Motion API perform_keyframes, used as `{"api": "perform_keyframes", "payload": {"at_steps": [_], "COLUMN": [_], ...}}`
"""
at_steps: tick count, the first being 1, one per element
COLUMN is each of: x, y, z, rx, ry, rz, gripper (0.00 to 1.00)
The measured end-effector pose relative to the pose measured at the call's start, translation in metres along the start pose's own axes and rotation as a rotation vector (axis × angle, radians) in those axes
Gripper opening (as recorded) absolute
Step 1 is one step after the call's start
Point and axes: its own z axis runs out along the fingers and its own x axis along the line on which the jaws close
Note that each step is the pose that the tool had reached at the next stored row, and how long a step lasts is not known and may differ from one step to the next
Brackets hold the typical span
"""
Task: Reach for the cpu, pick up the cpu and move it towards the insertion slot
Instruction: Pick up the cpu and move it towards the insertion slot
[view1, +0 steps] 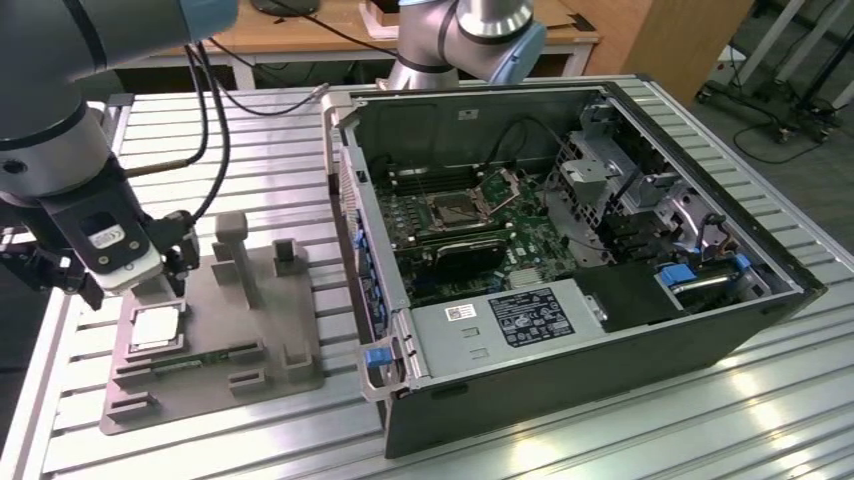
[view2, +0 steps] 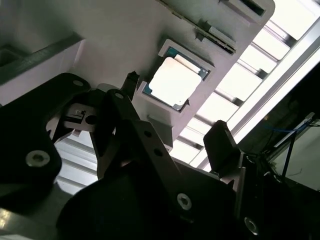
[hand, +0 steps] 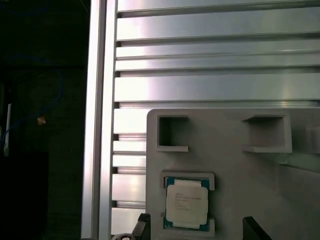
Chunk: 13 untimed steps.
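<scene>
The cpu (view1: 156, 327), a small square chip with a silver top, lies flat in a recess of the grey tray (view1: 267, 300) at the exterior view's left. My gripper (view1: 134, 288) hangs just above it, open, holding nothing. In both wrist views the cpu (view2: 175, 82) (hand: 186, 204) sits in its pocket, and the dark fingertips (hand: 142, 225) stand apart on either side of it, clear of the chip. The insertion slot (view1: 450, 208) is a dark square socket on the green board inside the open computer case, its metal bracket (view1: 507, 185) hinged up.
The open computer case (view1: 574, 300) takes up the exterior view's right on the slatted metal table (view1: 240, 440). A green memory stick (view1: 200, 357) lies in the tray beside upright grey posts (view1: 234, 245). A second arm's base (view1: 467, 40) stands behind the case.
</scene>
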Motion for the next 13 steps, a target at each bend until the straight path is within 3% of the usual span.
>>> {"api": "perform_keyframes", "payload": {"at_steps": [13], "x": [0.0003], "y": [-0.0026], "z": [0.0234], "rx": [0.0001], "ry": [0.0], "rz": [0.0], "gripper": [0.8]}}
